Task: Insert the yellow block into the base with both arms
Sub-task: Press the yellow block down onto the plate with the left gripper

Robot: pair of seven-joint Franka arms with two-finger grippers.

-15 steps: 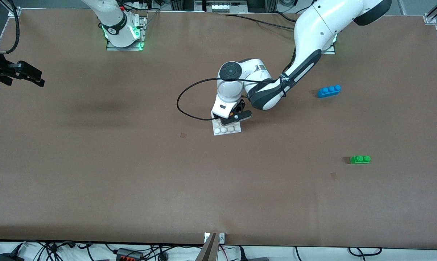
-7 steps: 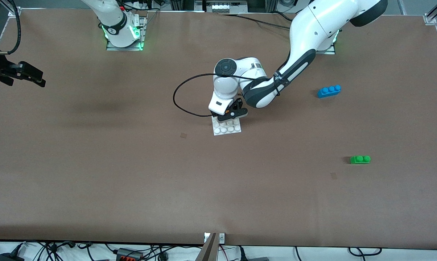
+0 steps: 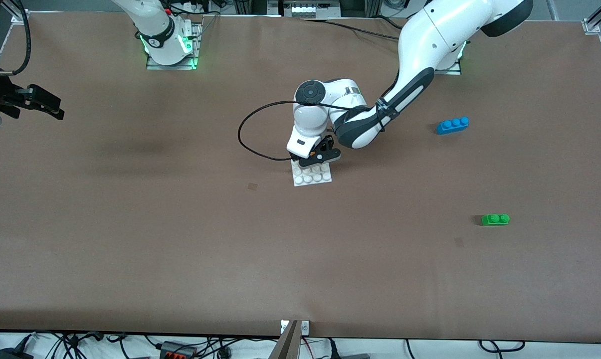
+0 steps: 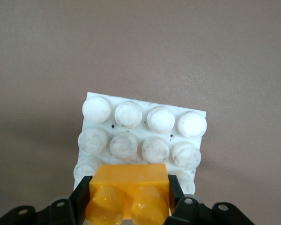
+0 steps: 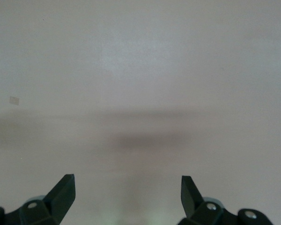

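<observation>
Even overhead light, soft shadows on table (image 3: 130, 224), right wrist view hazy

The brown table (image 3: 180, 239) carries the base (image 3: 312, 177), a blue brick (image 3: 452, 125) and a green brick (image 3: 495, 219).

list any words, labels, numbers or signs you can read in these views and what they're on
None can be read.
Left arm: small dark marking on the grey forearm band, too small to read.
Yellow block, base, blue brick and green brick: no print visible.
</observation>
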